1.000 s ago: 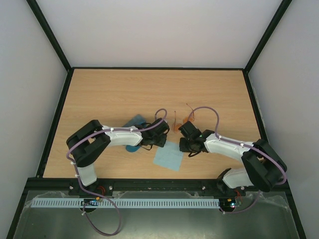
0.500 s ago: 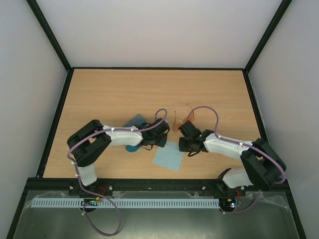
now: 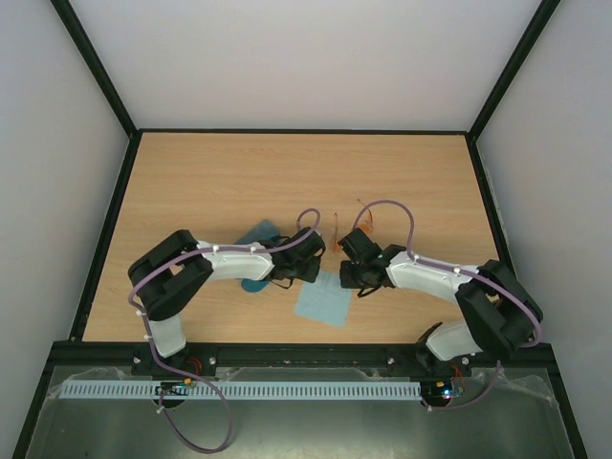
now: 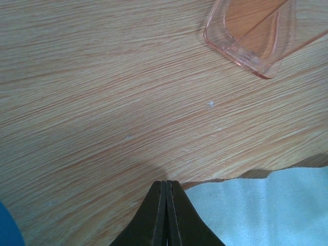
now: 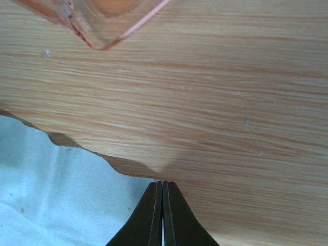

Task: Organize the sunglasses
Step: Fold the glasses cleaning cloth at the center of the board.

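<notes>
The red-pink sunglasses (image 3: 337, 232) lie on the table just beyond both grippers. One translucent pinkish lens shows at the top of the left wrist view (image 4: 253, 36) and of the right wrist view (image 5: 97, 18). The sunglasses (image 3: 367, 221) lie partly behind the right arm. My left gripper (image 3: 314, 266) (image 4: 166, 182) is shut, low over the wood, its tip at the edge of a pale blue cloth (image 4: 277, 205). My right gripper (image 3: 350, 275) (image 5: 163, 183) is shut too, its tip at the same cloth's edge (image 5: 51, 195). No cloth shows between either pair of jaws.
The pale blue cloth (image 3: 322, 301) lies near the front between the arms, its far edge slightly raised. A second cloth (image 3: 258, 231) and a blue case (image 3: 252, 284) (image 4: 7, 228) sit by the left arm. Black rails border the table.
My right gripper has shifted a little left and towards the sunglasses, covering more of them. The left arm has not visibly moved.
</notes>
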You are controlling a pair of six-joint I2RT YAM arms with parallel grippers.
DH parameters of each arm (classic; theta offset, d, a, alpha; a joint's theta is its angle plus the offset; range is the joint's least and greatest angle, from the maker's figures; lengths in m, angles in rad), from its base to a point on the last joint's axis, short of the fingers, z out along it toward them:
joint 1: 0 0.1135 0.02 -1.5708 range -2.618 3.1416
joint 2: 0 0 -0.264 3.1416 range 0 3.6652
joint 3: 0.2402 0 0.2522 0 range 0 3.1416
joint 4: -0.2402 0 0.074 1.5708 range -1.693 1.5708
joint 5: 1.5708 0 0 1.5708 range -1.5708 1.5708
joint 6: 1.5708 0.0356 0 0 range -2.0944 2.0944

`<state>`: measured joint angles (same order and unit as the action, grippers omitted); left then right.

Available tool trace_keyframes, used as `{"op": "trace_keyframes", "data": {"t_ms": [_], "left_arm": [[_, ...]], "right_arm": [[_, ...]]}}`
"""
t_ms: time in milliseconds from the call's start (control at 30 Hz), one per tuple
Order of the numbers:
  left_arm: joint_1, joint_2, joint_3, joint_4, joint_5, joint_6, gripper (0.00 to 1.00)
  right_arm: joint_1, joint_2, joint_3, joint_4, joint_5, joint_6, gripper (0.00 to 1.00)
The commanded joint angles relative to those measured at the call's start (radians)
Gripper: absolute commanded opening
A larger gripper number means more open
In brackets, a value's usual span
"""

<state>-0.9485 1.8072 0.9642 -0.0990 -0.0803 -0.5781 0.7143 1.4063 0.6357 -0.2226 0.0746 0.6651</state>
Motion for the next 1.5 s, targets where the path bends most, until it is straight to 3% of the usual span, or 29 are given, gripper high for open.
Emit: {"op": "trace_keyframes", "data": {"t_ms": [0,533,667,800,1467], "left_arm": [[0.007,-0.030,-0.007,-0.028,-0.023,-0.013,0.02],[0.039,-0.083,-0.027,-0.036,-0.031,-0.019,0.03],[0.039,-0.089,-0.045,-0.034,0.006,-0.024,0.16],[0.030,-0.090,-0.057,-0.023,0.021,-0.028,0.23],[0.020,-0.014,-0.019,-0.010,0.003,-0.028,0.23]], "right_arm": [[-0.002,0.025,0.041,-0.044,0.028,-0.025,0.01],[-0.004,0.060,0.088,-0.052,0.079,-0.082,0.01],[-0.003,0.066,0.080,-0.052,0.092,-0.088,0.02],[-0.005,0.073,0.078,-0.050,0.096,-0.090,0.02],[-0.005,0.083,0.070,-0.029,0.072,-0.092,0.01]]}}
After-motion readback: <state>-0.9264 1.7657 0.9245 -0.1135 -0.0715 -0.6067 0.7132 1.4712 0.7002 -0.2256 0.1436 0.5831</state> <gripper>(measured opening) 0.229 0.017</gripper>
